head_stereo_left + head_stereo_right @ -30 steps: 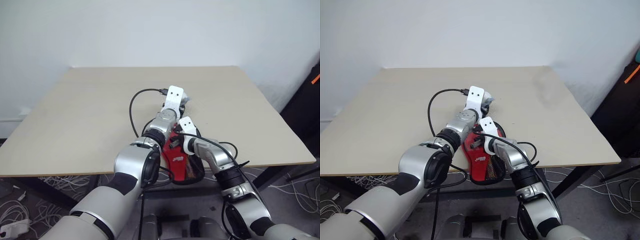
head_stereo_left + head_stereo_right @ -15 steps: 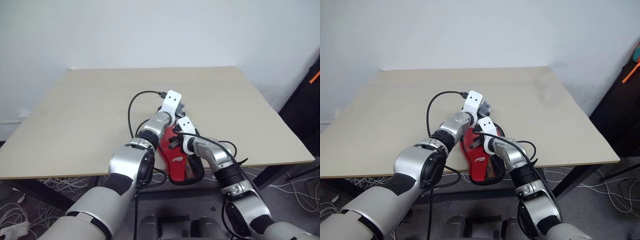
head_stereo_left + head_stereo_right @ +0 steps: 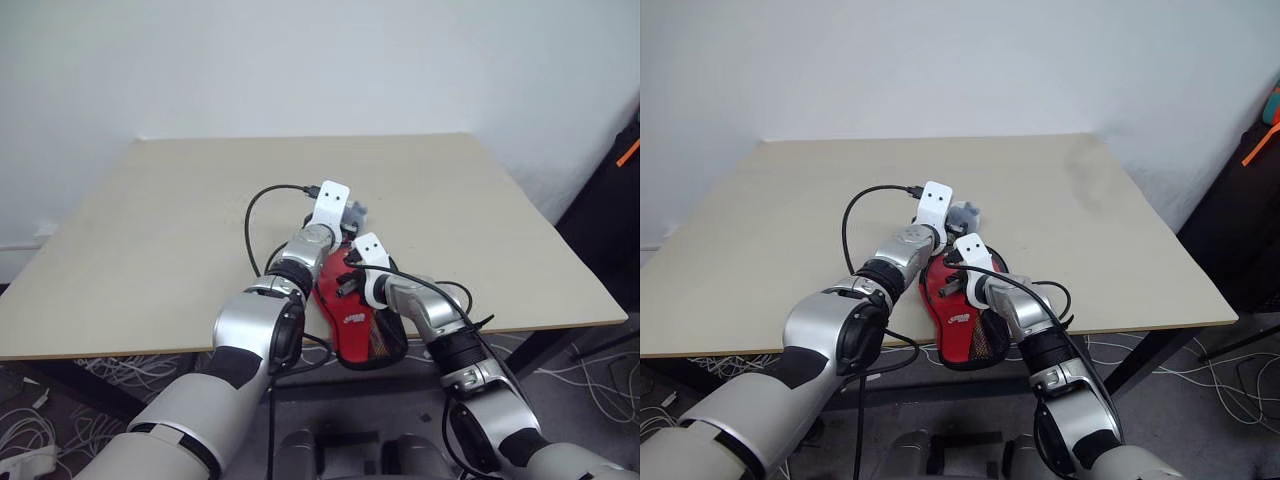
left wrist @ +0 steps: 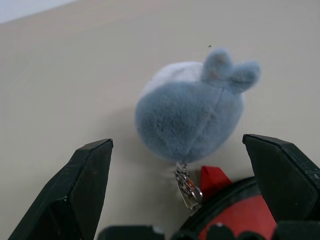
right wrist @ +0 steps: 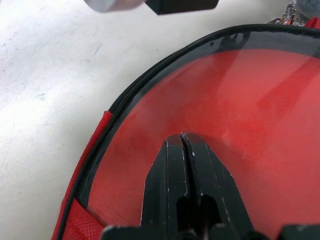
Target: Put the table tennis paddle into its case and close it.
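Low centre of the frame, the case (image 3: pixel 355 325) lies on the worktop's (image 3: pixel 150 250) near edge, red paddle (image 5: pixel 240 115) behind its clear side. The right hand (image 5: pixel 183 137), fingers pressed together, rests on it. Just beyond, the left hand (image 4: pixel 180 165) spreads wide around a grey plush ball (image 4: pixel 187 117)

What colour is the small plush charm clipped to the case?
Grey-blue with a white patch, clearest in the left wrist view.

The case (image 3: pixel 360 325) (near end) overhangs, in plain view between the arms.
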Tool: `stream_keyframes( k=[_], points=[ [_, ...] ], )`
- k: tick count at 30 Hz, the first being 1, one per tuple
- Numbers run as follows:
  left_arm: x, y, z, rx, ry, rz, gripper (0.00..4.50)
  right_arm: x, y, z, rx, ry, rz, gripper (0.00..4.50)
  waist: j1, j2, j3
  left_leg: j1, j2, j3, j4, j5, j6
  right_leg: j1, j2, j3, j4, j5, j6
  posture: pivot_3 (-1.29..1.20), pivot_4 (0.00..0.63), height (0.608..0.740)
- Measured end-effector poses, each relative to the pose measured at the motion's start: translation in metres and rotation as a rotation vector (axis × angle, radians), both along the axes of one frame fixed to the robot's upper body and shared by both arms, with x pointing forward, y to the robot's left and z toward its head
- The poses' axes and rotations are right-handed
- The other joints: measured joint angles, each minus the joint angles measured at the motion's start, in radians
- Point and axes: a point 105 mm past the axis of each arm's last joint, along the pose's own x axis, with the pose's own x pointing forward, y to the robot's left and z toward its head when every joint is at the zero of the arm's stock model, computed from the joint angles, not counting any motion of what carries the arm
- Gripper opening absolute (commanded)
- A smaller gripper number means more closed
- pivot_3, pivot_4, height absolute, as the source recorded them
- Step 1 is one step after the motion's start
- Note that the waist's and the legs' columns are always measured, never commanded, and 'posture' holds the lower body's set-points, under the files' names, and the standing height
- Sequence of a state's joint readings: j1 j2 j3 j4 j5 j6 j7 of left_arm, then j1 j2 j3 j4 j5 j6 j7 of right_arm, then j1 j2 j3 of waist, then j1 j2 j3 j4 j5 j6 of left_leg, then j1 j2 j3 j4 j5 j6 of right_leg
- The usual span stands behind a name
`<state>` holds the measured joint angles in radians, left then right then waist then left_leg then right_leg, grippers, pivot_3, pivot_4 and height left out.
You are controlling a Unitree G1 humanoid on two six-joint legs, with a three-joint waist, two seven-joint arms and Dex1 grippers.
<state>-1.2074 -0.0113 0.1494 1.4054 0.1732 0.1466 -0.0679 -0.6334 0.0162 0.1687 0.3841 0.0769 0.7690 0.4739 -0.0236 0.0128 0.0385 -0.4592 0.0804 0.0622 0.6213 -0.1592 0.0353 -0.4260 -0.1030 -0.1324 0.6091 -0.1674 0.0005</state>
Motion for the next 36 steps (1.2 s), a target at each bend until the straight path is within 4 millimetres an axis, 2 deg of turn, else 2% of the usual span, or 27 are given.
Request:
stream_keyframes(
  k=[3, 9, 14, 18, 23, 27, 32, 34, 35, 36],
  points=[
    [-0.003, 0.0, -0.006, 0.036, 0.039, -0.019, 4.45, 0.001, -0.002, 0.0, 0.003, 0.004, -0.009, 0.0, 0.0, 0.0, 0.0, 0.0, 0.0, 0.0, 0.0, 0.0, 0.0, 0.0, 0.0, -0.001, 0.0, 0.0, 0.0, 0.0, 0.0, 0.722],
    [-0.008, -0.009, -0.013, -0.023, 0.097, -0.044, 4.45, 0.002, -0.004, 0.0, 0.007, 0.005, -0.032, 0.0, 0.0, 0.001, 0.0, -0.004, 0.001, -0.001, -0.001, 0.0, 0.0, 0.0, 0.0, -0.003, -0.002, 0.002, 0.001, 0.0, 0.0, 0.722],
    [-0.009, -0.011, -0.012, -0.091, 0.112, -0.038, 4.45, 0.004, -0.005, 0.0, 0.003, 0.005, -0.039, 0.0, 0.004, 0.001, -0.001, -0.003, 0.002, 0.008, -0.016, 0.0, 0.0, -0.001, 0.0, 0.0, 0.0, 0.003, -0.001, 0.0, 0.0, 0.722],
    [-0.008, -0.008, -0.012, -0.142, 0.129, -0.013, 4.45, 0.005, -0.003, 0.0, 0.001, 0.008, -0.034, 0.0, 0.004, 0.001, -0.001, -0.003, 0.002, 0.004, -0.023, 0.0, 0.0, -0.003, 0.0, -0.006, -0.004, 0.003, -0.002, 0.0, 0.0, 0.722],
    [-0.004, 0.014, -0.011, -0.106, 0.134, 0.018, 4.45, 0.005, -0.003, 0.001, 0.001, 0.01, -0.029, 0.0, 0.0, 0.005, -0.002, -0.004, 0.001, -0.014, -0.023, 0.0, 0.0, 0.005, 0.001, -0.022, -0.018, 0.005, -0.003, 0.0, 0.0, 0.722],
    [0.0, 0.033, -0.006, -0.08, 0.122, 0.028, 4.45, 0.007, -0.004, 0.001, 0.0, 0.009, -0.028, 0.0, 0.0, 0.005, -0.003, -0.002, -0.001, -0.018, -0.021, 0.0, 0.0, 0.009, 0.001, -0.023, -0.019, 0.007, -0.005, 0.0, 0.0, 0.722],
    [0.003, 0.045, 0.001, -0.065, 0.107, 0.013, 4.45, 0.009, -0.004, 0.001, -0.004, 0.005, -0.027, 0.0, 0.001, 0.005, -0.003, -0.004, 0.0, -0.019, -0.024, 0.0, 0.0, 0.011, 0.001, -0.023, -0.018, 0.01, -0.007, 0.0, 0.0, 0.722],
    [0.005, 0.051, 0.006, -0.068, 0.097, 0.013, 4.45, 0.011, -0.004, 0.0, -0.007, 0.002, -0.028, 0.0, 0.005, 0.002, -0.004, -0.005, 0.007, -0.015, -0.031, 0.0, 0.0, 0.006, -0.002, -0.009, 0.014, 0.004, -0.009, 0.0, 0.0, 0.722],
    [0.006, 0.055, 0.009, -0.072, 0.09, 0.013, 4.45, 0.012, -0.005, 0.0, -0.01, 0.003, -0.03, 0.0, 0.006, -0.009, -0.002, -0.001, 0.005, 0.004, -0.033, 0.0, 0.0, -0.004, -0.003, 0.016, 0.053, -0.025, -0.011, 0.0, 0.0, 0.722],
    [0.007, 0.056, 0.011, -0.076, 0.084, 0.009, 4.45, 0.012, -0.006, -0.001, -0.013, 0.005, -0.033, 0.0, 0.007, -0.017, -0.001, 0.012, -0.001, 0.023, -0.033, 0.0, 0.0, -0.009, -0.002, 0.036, 0.071, -0.044, -0.015, 0.0, 0.0, 0.722]
  ],
)
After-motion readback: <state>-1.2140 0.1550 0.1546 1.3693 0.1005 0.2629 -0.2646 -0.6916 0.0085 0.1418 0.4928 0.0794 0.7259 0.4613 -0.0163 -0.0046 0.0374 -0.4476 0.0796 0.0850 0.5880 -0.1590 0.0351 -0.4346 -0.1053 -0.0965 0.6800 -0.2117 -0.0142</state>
